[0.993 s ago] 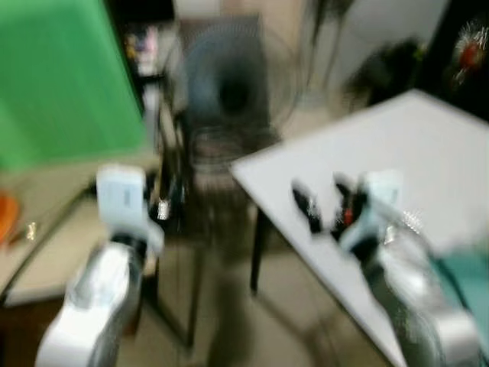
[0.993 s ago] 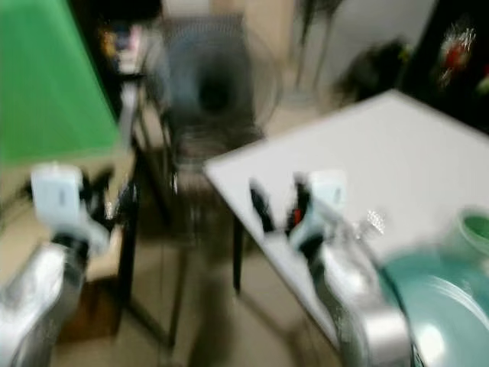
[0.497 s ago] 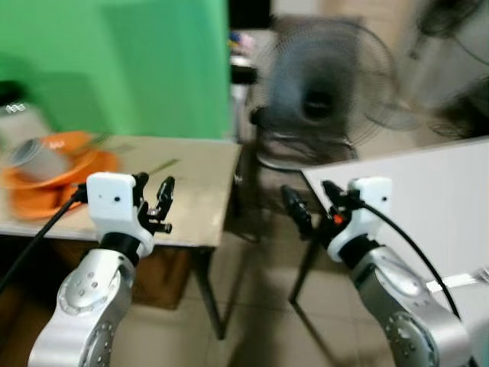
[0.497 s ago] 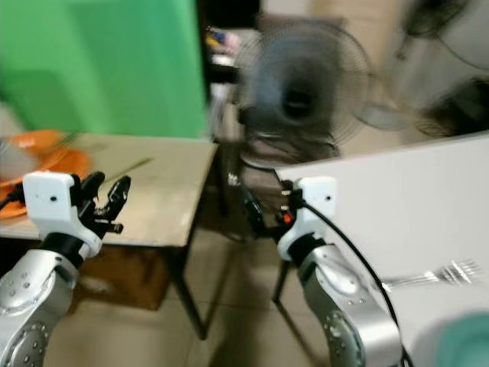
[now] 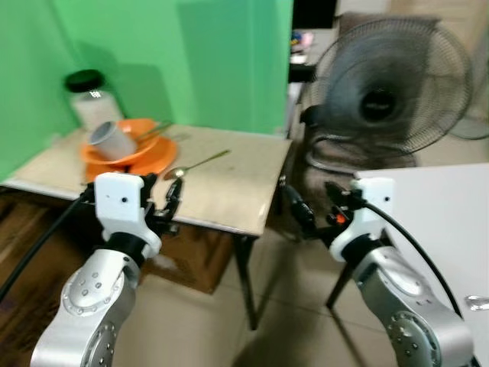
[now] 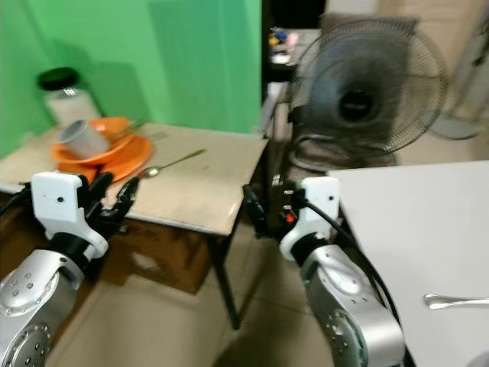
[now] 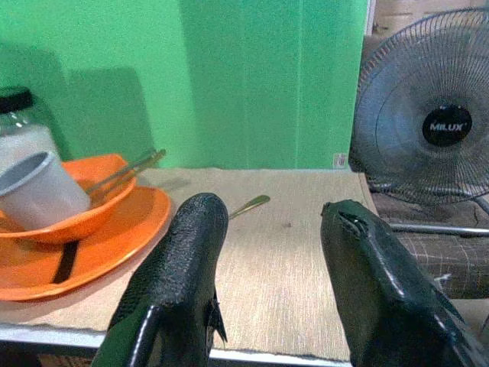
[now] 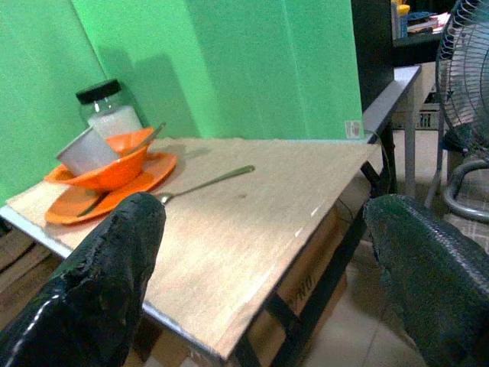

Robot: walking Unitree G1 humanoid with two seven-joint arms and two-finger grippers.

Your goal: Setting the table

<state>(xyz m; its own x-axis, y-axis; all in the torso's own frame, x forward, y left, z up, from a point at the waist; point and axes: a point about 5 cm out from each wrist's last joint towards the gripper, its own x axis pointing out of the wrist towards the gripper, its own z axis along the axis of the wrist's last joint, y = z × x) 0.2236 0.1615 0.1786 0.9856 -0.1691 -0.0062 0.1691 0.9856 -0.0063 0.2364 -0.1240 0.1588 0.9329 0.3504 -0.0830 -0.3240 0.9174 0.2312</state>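
Spread end effector before orange plate

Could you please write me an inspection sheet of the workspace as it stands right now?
Surface: wooden side table against a green backdrop; white table on the robot's right.
Job's things: orange plate under an orange bowl that holds a tilted grey cup and utensils; spoon loose on the wood; fork on the white table.
Clutter: black-lidded jar behind the bowl; cardboard box under the table.
Grippers: left gripper and right gripper raised, fingers open, empty.
Cables: black cable along the right arm; another at the left.
Surroundings: standing fan, tiled floor.
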